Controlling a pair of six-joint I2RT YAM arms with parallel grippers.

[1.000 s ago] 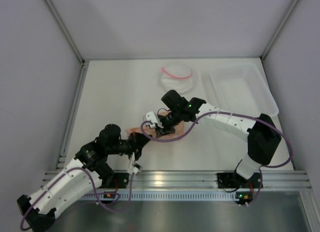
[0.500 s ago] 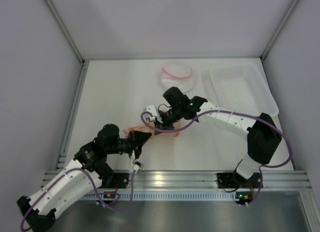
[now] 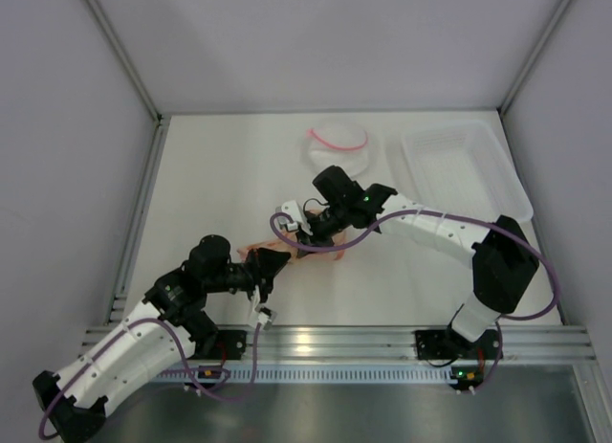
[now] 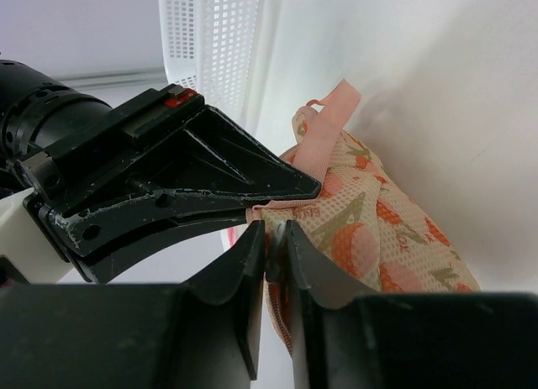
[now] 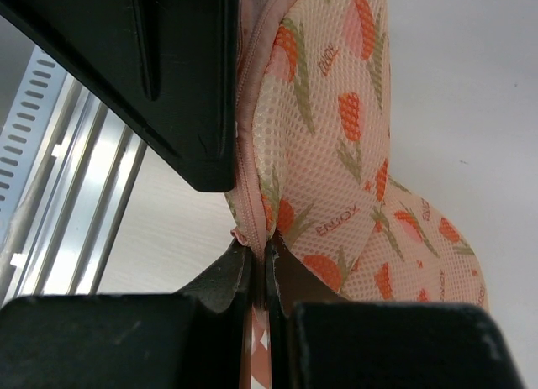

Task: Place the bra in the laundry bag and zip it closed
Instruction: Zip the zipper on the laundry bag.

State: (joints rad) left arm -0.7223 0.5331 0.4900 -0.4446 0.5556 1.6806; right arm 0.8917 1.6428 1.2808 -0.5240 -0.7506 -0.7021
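Observation:
The laundry bag [image 3: 325, 253], peach mesh with red-orange print, hangs between my two grippers at the table's middle, mostly hidden under them in the top view. My left gripper [image 3: 274, 261] is starting to open at the bag's zipper edge [image 4: 271, 238]. The bag's printed side [image 4: 378, 229] lies to its right, and a pink strap loop [image 4: 336, 103] sticks out at its far end. My right gripper [image 3: 304, 238] is shut on the pink zipper seam [image 5: 256, 254] of the bag [image 5: 336, 154], close against the left gripper's fingers [image 5: 151, 70]. The bra is hidden.
A white mesh round pouch with a pink rim [image 3: 337, 144] lies at the back centre. A clear plastic tray [image 3: 459, 170] sits at the back right. Grey walls close in the table on three sides, and an aluminium rail [image 3: 335, 343] runs along the near edge.
The right gripper has shifted slightly up and left with the bag's edge. The left gripper has started to open and has barely moved. The bag looks more bunched between them.

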